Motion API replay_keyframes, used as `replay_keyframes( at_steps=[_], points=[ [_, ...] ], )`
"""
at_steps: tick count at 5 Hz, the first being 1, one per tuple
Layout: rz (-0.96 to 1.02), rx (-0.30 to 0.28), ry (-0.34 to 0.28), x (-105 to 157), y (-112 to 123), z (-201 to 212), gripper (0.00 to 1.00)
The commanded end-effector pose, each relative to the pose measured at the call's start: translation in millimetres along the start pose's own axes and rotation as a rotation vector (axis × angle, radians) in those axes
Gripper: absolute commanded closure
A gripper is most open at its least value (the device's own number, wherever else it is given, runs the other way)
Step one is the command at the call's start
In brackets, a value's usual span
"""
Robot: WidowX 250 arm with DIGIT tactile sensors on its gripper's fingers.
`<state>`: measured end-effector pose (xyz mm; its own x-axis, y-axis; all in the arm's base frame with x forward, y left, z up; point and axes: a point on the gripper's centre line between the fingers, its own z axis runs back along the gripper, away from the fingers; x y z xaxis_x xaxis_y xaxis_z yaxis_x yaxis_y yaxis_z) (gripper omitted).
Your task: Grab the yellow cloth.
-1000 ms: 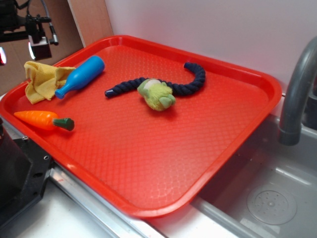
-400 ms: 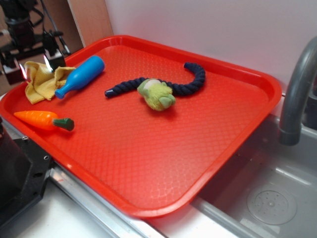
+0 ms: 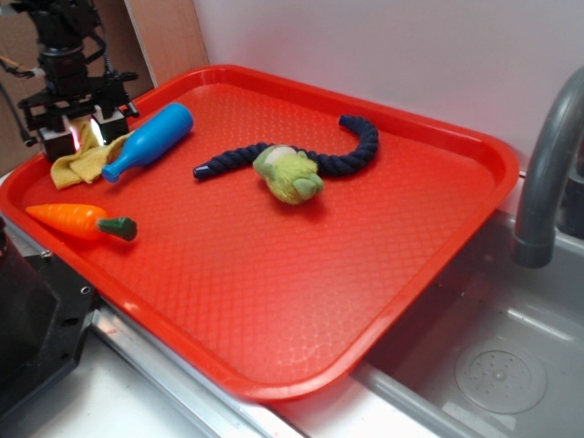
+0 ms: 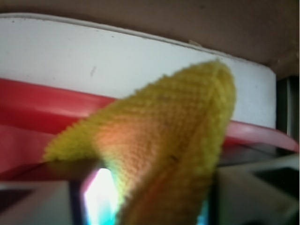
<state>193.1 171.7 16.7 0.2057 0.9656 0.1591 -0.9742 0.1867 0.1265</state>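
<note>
A red tray (image 3: pixel 383 274) is lying across a counter beside a sink (image 3: pixel 497 365) and its grey tap (image 3: pixel 547 155), taking up most of the exterior view, while the black gripper (image 3: pixel 82 137) is standing at the tray's far left corner, pointing straight down. Out to the right of the gripper, a dark blue rope (image 3: pixel 301 155) is curving over the middle of the tray, with a green plush toy (image 3: pixel 289 175) sitting against it. Just beside the gripper on its right, a blue bottle (image 3: pixel 148 140) is lying tilted, its neck pointing toward the tray's front. Directly beneath the gripper, the yellow cloth (image 3: pixel 78 164) is lying crumpled, one fold rising between the two fingers and filling the wrist view (image 4: pixel 164 145). The fingers are sitting either side of that fold, but whether they are pressing on it cannot be told. Nearer the tray's front edge, an orange carrot (image 3: pixel 78 222) is lying apart from the gripper.
</note>
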Motion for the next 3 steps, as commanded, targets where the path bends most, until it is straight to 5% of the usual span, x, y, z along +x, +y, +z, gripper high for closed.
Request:
replay_keyframes(
  at_steps=[1, 2, 3],
  points=[
    [-0.159, -0.041, -0.030, -18.6, 43.6, 54.2, 1.00],
    [-0.259, -0.120, -0.111, -25.6, 44.1, 96.4, 1.00],
    [-0.399, -0.132, -0.155, -43.8, 34.9, 129.9, 1.00]
  ],
)
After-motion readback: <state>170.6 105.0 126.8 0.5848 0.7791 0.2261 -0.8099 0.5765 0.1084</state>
